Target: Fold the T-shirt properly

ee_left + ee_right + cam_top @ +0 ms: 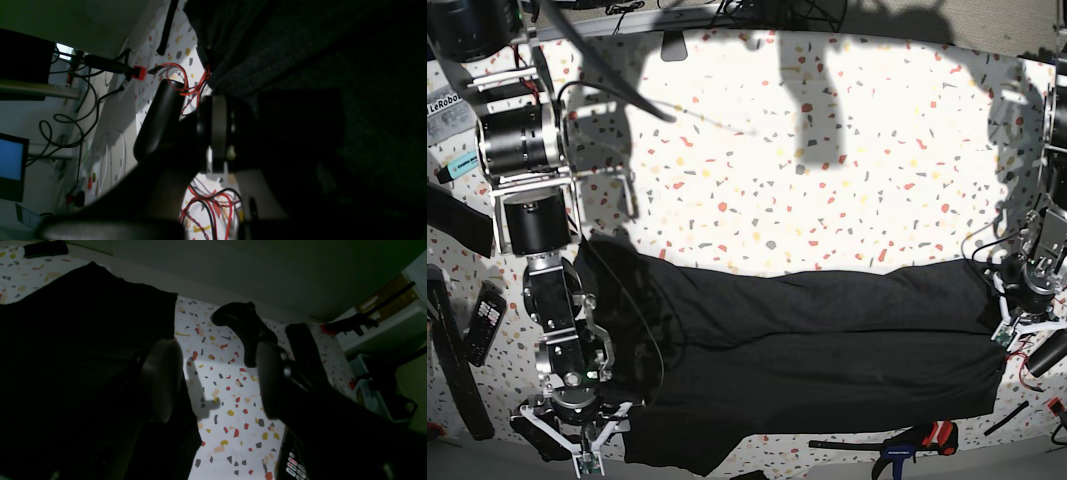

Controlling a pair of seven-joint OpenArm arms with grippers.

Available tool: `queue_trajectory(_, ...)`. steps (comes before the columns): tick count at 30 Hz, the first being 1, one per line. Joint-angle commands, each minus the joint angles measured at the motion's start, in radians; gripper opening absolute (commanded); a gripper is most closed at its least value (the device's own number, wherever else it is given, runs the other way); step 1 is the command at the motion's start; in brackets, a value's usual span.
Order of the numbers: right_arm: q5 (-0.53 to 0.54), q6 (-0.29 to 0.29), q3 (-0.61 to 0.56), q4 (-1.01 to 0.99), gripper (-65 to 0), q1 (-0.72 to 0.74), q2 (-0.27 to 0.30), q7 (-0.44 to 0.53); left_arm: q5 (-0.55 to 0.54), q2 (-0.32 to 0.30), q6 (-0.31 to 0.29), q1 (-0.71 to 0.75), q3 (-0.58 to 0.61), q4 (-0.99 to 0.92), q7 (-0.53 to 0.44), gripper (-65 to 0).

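On table, T-shirt point(807, 345) lies part-folded; right gripper point(213, 380) jaws apart, just off hem; left gripper point(1017, 305) pinched together at opp. edge. Next: regrip, fold over.

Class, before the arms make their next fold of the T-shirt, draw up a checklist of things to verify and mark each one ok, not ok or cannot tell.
1. T-shirt lies spread on the table: ok.
2. Right tool open, nothing between its fingers: ok.
3. Left tool at the shirt's other end, shut: ok; gripping cloth: cannot tell.
4. Red wires clear of the shirt's edge: not ok, they touch it.
5. Remote clear of the shirt: ok.
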Motion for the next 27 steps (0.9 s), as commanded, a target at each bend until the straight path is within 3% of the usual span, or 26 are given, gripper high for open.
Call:
queue_trajectory(1,-0.01,-0.014,0.004,0.014,-27.5,0.041,0.008,0.021,-0.007,-0.02,0.02,-0.035,-0.005,0.011,-0.022,-65.0)
queue_trajectory(7,-0.01,-0.014,0.004,0.014,-27.5,0.041,0.008,-0.088,-0.013,-0.02,0.021,-0.036,-0.005,0.011,-0.032,-65.0)
queue_trajectory(12,-0.01,-0.014,0.004,0.014,-27.5,0.041,0.008,-0.158,-0.113,-0.02,0.021,-0.036,-0.005,0.011,-0.071,-65.0)
queue_trajectory(15,-0.002,-0.012,0.004,0.014,-27.5,0.03,0.008,-0.152,-0.113,-0.02,0.022,-0.036,-0.005,0.011,-0.071,-65.0)
queue_trajectory(21,0.137,0.11,0.004,0.014,-27.6,0.013,0.005,-0.12,-0.114,-0.02,0.033,-0.036,-0.005,0.011,-0.09,-65.0)
queue_trajectory(25,0.151,0.153,0.004,0.014,-27.6,0.013,0.006,-0.12,-0.114,-0.02,0.033,-0.036,-0.005,0.011,-0.117,-46.0)
queue_trajectory(27,0.156,0.194,0.004,0.014,-27.5,0.013,0.006,-0.119,-0.114,-0.02,0.043,-0.037,-0.005,0.011,-0.127,-43.2)
